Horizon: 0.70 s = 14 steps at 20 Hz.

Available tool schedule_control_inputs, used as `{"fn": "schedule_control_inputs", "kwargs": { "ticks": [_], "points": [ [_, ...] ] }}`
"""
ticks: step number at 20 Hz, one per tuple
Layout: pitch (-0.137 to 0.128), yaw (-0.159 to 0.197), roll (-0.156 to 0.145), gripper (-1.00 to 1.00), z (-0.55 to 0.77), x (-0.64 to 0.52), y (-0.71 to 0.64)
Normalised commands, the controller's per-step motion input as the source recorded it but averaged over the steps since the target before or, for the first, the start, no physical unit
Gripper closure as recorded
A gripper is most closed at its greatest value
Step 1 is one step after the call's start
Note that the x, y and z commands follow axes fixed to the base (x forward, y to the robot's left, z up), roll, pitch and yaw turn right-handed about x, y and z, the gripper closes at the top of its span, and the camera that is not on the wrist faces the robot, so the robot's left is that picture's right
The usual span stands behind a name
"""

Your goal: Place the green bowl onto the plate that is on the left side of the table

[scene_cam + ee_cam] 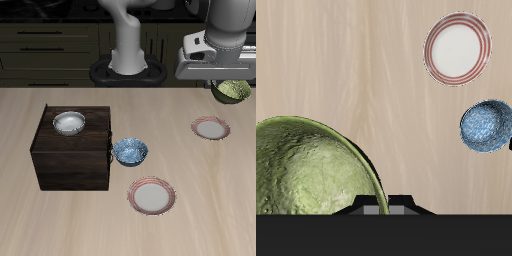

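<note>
The green bowl (234, 92) hangs in the air under my gripper (226, 84), which is shut on its rim. It fills much of the wrist view as a mottled olive bowl (306, 170). The plate (211, 127) with the pinkish-red rim lies on the table a little nearer the front edge than the bowl, below it and slightly to one side. This plate does not show in the wrist view.
A second, look-alike plate (152, 196) (458, 48) lies near the front edge, with a blue patterned bowl (130, 151) (487, 125) just behind it. A dark wooden box (70, 150) carries a white bowl (69, 122) on top.
</note>
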Motion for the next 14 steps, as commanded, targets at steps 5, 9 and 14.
{"fn": "schedule_control_inputs", "kwargs": {
  "ticks": [5,9,14],
  "points": [
    [-0.008,-0.011,0.017,1.00,-0.05,-0.11,-0.07],
    [-0.057,0.029,-0.044,1.00,0.03,-0.17,-0.15],
    [-0.016,-0.030,0.002,1.00,0.01,-0.21,-0.06]
  ]
}}
